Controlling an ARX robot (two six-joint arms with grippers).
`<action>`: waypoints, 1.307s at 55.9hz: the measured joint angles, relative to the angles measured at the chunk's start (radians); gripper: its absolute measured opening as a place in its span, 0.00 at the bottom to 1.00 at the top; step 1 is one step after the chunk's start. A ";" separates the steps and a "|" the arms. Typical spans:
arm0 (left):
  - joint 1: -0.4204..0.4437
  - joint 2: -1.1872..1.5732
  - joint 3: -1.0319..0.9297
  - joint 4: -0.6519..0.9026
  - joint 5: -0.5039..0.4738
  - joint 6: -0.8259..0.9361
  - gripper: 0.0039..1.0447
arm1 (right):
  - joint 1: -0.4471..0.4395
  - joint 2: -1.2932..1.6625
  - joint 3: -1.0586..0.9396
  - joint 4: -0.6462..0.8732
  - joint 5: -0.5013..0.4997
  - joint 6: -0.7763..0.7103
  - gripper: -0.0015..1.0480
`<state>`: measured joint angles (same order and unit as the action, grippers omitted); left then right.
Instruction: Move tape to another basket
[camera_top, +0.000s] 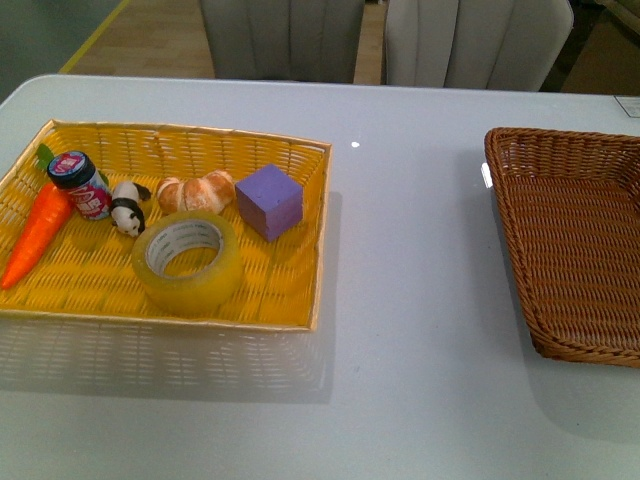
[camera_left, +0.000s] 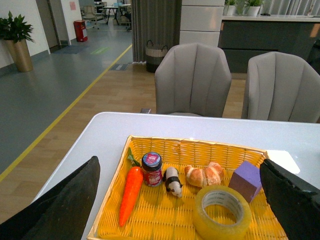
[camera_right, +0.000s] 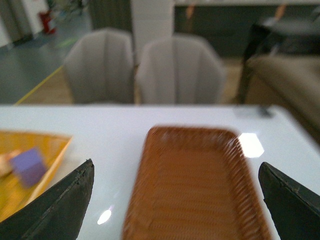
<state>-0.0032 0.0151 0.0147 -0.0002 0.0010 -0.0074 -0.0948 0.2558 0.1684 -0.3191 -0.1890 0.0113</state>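
Observation:
The tape (camera_top: 188, 262), a yellowish roll with a white core, lies flat in the near part of the yellow basket (camera_top: 290, 150). It also shows in the left wrist view (camera_left: 222, 212). The dark brown wicker basket (camera_top: 520, 150) stands empty at the right of the table; the right wrist view shows it (camera_right: 192, 185) blurred. My left gripper (camera_left: 180, 205) is open short of the yellow basket, well apart from the tape. My right gripper (camera_right: 175, 202) is open short of the brown basket, on its near side. Neither arm shows in the front view.
The yellow basket also holds an orange carrot (camera_top: 38, 232), a small jar (camera_top: 80, 184), a panda figure (camera_top: 127, 211), a bread roll (camera_top: 196, 192) and a purple cube (camera_top: 269, 200). Two grey chairs (camera_top: 400, 40) stand behind the white table (camera_top: 410, 300).

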 joint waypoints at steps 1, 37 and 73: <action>0.000 0.000 0.000 0.000 0.000 0.000 0.92 | -0.023 0.069 0.026 -0.028 -0.024 -0.003 0.91; 0.000 0.000 0.000 0.000 -0.001 0.000 0.92 | -0.268 1.754 0.740 0.604 0.072 -0.227 0.91; 0.000 0.000 0.000 0.000 -0.001 0.000 0.92 | -0.242 2.058 0.941 0.568 0.076 -0.212 0.24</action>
<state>-0.0032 0.0151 0.0147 -0.0002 0.0002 -0.0074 -0.3370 2.3135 1.1091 0.2493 -0.1127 -0.2005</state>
